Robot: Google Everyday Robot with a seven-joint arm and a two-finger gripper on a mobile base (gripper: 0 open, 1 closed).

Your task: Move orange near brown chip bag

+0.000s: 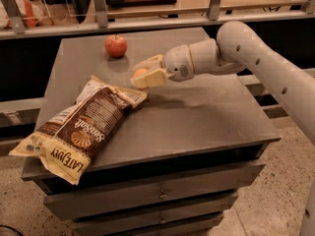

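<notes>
The orange (pixel 140 73) is small and round, held between the cream-coloured fingers of my gripper (pixel 146 73). The gripper is shut on it and holds it just above the table, close to the upper right end of the brown chip bag (pixel 81 124). The bag is large, crinkled, dark brown with cream-yellow ends and lies on the left front part of the grey table (pixel 206 117). My white arm reaches in from the right.
A red apple (pixel 116 46) with a stem stands at the back of the table, behind the gripper. The table is a grey cabinet with drawers (pixel 157 195) below. A railing and shelves run behind it.
</notes>
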